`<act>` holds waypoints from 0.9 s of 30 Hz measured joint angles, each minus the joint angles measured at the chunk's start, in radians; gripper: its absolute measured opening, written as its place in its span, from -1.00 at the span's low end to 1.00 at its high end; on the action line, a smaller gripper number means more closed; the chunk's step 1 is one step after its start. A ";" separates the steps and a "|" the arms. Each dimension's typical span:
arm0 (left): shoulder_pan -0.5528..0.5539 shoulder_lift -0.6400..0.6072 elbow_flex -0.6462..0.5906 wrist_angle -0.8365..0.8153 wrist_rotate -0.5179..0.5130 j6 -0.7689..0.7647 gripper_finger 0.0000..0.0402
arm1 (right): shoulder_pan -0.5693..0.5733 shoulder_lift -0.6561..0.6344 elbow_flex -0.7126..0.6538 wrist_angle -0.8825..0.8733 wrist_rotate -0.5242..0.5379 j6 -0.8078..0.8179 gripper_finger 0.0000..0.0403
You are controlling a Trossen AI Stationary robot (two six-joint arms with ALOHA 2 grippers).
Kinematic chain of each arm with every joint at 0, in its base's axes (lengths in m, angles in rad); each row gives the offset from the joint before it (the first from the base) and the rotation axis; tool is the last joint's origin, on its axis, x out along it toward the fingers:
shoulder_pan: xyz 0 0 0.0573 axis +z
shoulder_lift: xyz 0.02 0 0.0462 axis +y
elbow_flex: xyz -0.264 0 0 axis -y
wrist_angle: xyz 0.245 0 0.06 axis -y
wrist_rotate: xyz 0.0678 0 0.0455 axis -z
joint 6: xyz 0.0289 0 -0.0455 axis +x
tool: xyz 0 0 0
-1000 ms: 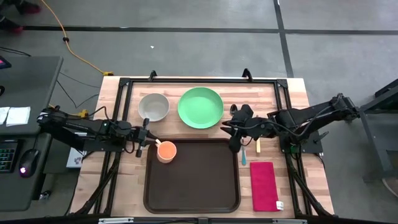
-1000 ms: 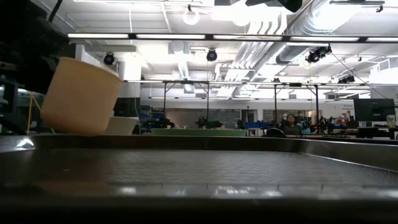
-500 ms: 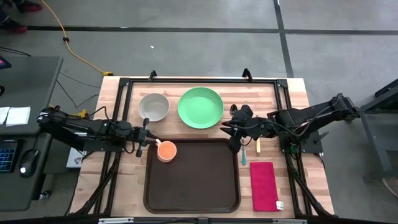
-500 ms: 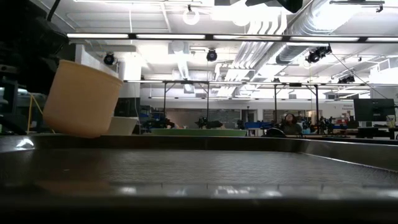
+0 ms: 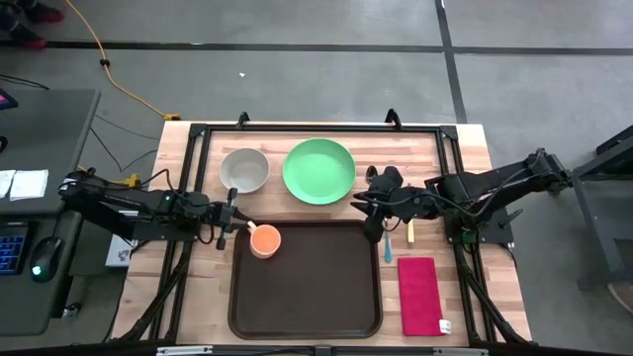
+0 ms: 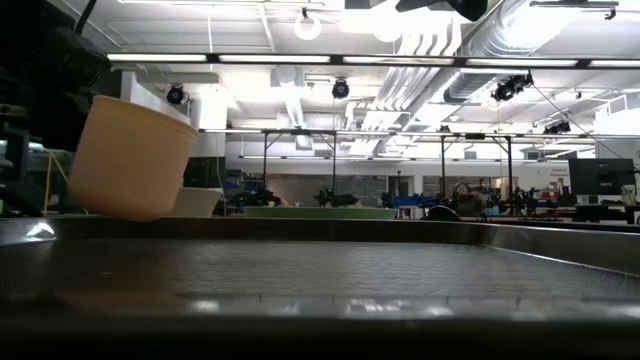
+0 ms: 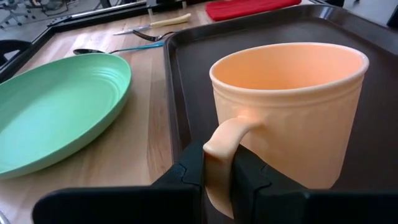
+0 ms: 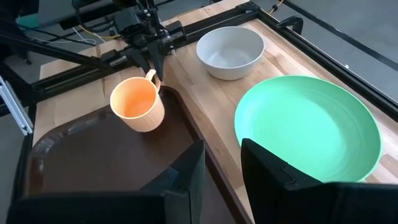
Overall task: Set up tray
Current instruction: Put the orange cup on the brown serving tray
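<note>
Left hand (image 5: 233, 225) pinches the handle of an orange mug (image 5: 264, 240) at the brown tray's (image 5: 307, 326) corner. Right hand (image 5: 368, 206), fingers spread, hovers beside the green plate (image 5: 318, 170).

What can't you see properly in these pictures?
- Cutlery: high view, partly hidden by the right gripper.
- Left gripper fingertips: mug handle covers them.
- Red napkin: left wrist view, cut off by the edge.
</note>
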 joint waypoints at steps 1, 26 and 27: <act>0.000 0.000 0.000 0.000 0.000 0.000 -0.64 | 0.000 0.000 0.000 -0.004 0.001 0.001 -0.59; 0.000 0.000 -0.002 0.037 0.004 -0.026 -0.64 | 0.006 -0.103 0.000 -0.180 -0.035 0.050 -0.59; 0.000 0.000 -0.002 0.041 0.004 -0.027 -0.64 | 0.009 -0.115 0.000 -0.189 -0.029 0.046 -0.59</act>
